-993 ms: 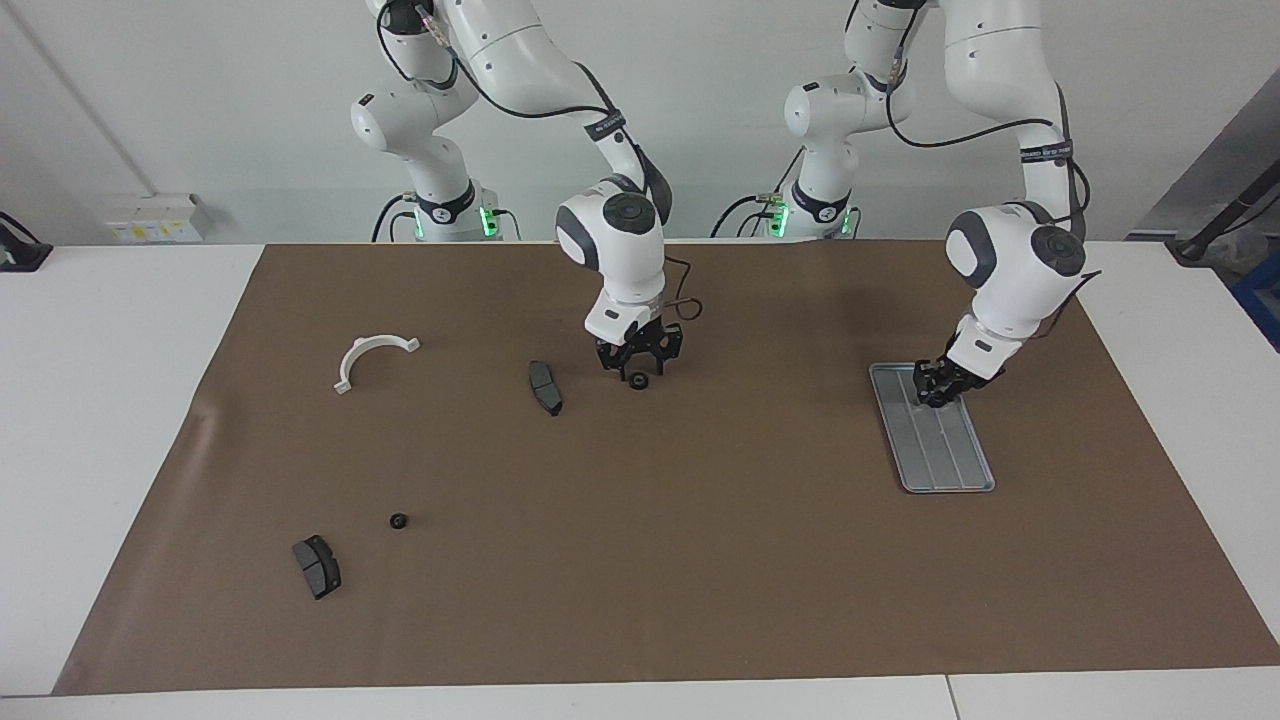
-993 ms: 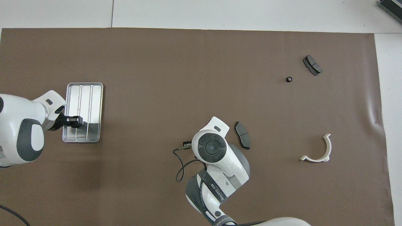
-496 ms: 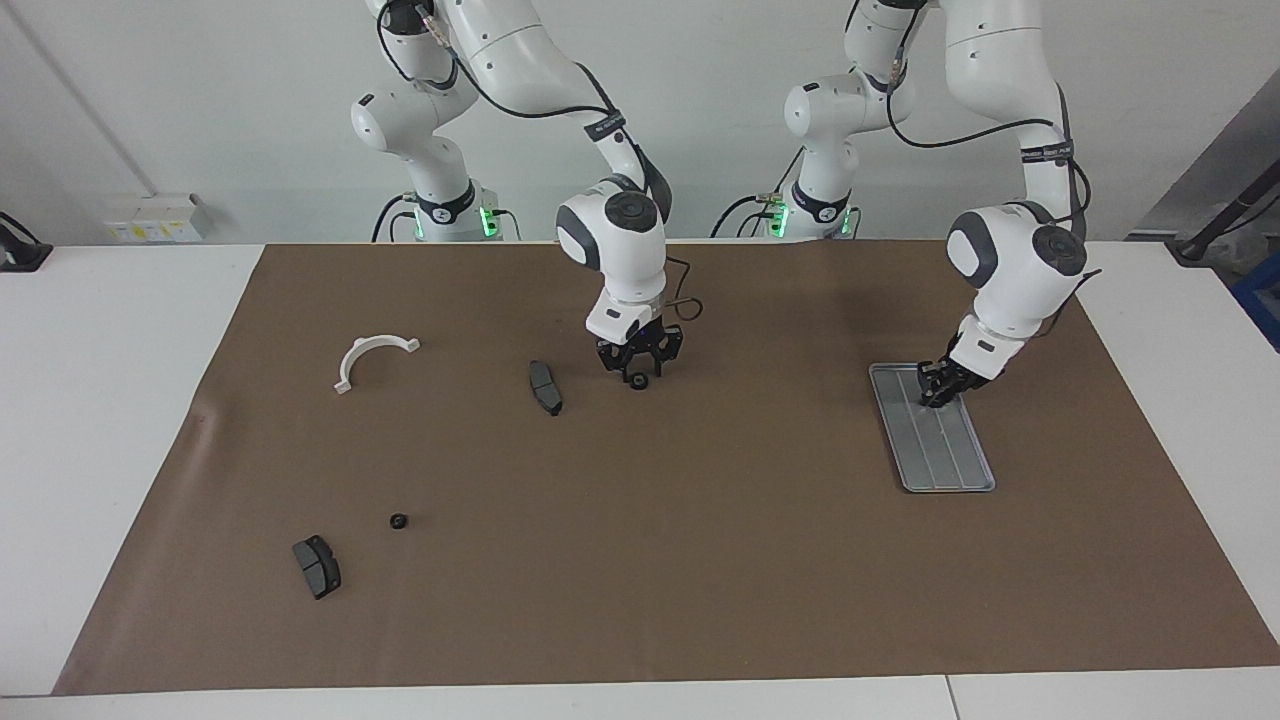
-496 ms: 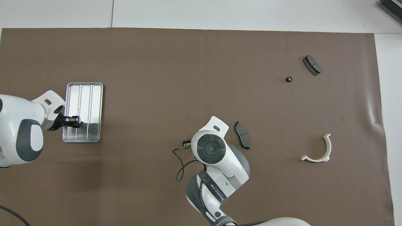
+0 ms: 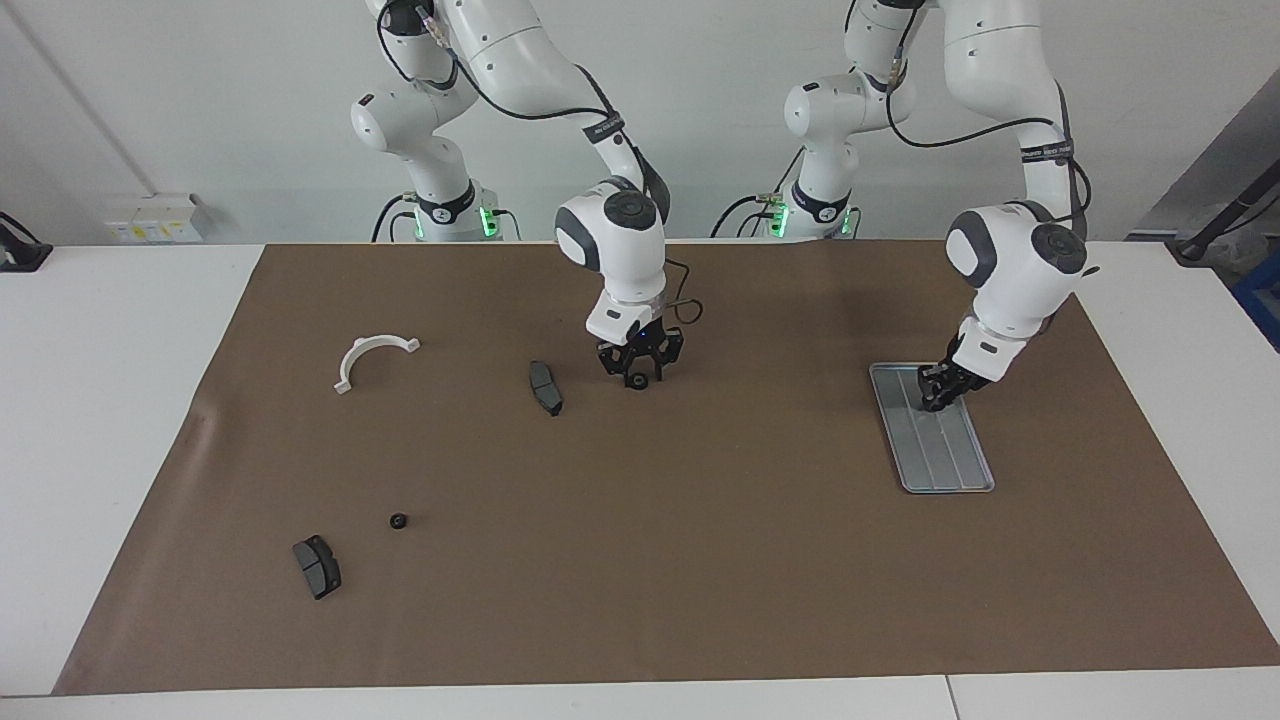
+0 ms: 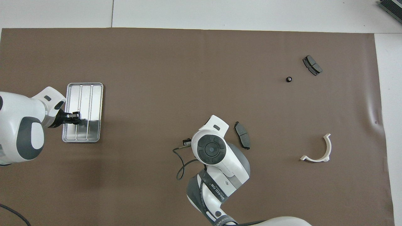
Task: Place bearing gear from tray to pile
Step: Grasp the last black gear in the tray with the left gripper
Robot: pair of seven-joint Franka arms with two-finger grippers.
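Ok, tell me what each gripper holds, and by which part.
Cannot be told. The right gripper is down at a black gear on the mat; the left gripper is low in the tray.

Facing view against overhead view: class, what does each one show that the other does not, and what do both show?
Only the facing view: the right hand low over a small black gear, which the wrist hides from above, and the arm bases. Only the overhead view: a dark object at the picture's top corner, off the mat. Both: the left hand over the tray, two brake pads, the white half-ring, a lone gear and the brown mat.
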